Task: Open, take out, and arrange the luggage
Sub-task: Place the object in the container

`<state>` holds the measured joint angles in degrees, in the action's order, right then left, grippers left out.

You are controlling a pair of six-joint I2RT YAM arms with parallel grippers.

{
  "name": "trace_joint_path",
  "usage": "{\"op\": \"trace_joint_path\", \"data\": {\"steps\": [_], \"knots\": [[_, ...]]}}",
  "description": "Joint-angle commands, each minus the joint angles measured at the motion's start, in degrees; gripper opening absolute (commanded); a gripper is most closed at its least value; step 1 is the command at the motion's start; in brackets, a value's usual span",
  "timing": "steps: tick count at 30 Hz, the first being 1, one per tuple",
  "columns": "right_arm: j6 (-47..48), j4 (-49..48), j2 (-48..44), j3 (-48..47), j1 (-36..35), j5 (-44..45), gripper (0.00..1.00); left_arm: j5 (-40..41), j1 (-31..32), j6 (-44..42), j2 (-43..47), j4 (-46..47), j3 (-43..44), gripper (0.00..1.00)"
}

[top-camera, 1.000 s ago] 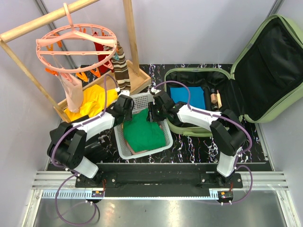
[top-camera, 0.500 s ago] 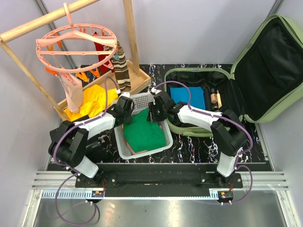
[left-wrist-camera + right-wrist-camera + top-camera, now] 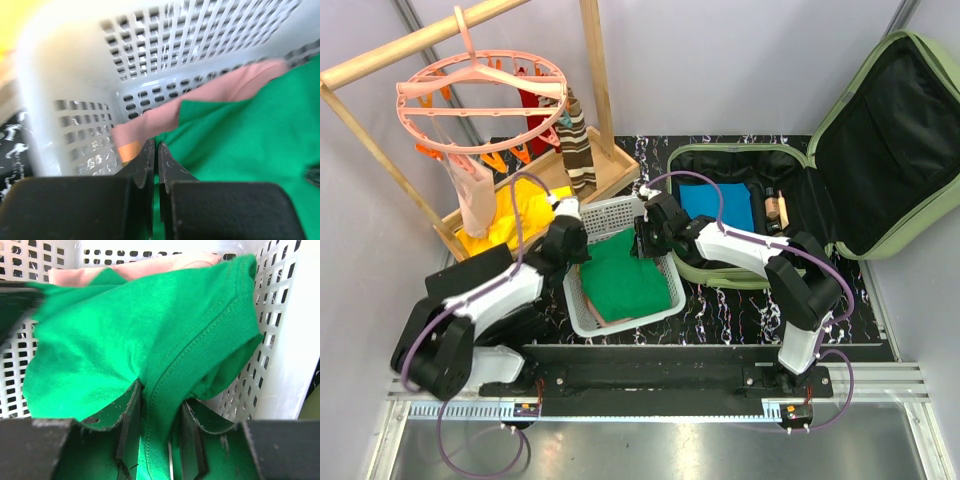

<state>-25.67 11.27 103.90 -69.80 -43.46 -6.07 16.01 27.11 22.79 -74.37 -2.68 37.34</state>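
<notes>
- I see the luggage (image 3: 905, 140) lying open at the far right corner of the tabletop, its lid tipped up past the right edge and a blue cloth (image 3: 717, 205) in the base.
- The white basket (image 3: 150, 50) sits mid-table, just left of the luggage.
- My right gripper (image 3: 160, 395) is over the basket's right side, clenched on a fold of the green cloth (image 3: 125, 330).
- My left gripper (image 3: 155, 146) is at the basket's far left corner, fingers pressed together on the green cloth's edge, just above the pink cloth (image 3: 200, 97) under the green one.

We see a white perforated basket (image 3: 610, 215) on the table (image 3: 740, 300) holding a green garment (image 3: 625, 280) over a pink cloth (image 3: 210, 92), with a yellow cloth (image 3: 490, 235) nearby.
</notes>
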Motion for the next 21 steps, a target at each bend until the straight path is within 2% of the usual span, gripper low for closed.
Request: {"op": "trace_joint_path", "data": {"steps": [1, 16, 19, 21], "knots": [[1.94, -0.72, -0.19, -1.13, 0.57, 1.67, 0.35, 3.85, 0.04, -0.37, 8.44, 8.73, -5.16, 0.00], [4.48, 2.44, 6.31, -8.41, -0.13, 3.51, 0.37, 10.62, 0.13, 0.07, 13.72, 7.34, -8.34, 0.00], [4.67, 3.85, 6.23, -9.48, -0.57, 4.22, 0.48, 9.57, 0.05, -0.89, 12.85, 8.21, -7.99, 0.00], [4.75, 4.20, 4.40, -9.22, -0.66, 4.39, 0.63, 8.25, 0.13, -1.43, 10.92, 7.69, -6.24, 0.00]]}}
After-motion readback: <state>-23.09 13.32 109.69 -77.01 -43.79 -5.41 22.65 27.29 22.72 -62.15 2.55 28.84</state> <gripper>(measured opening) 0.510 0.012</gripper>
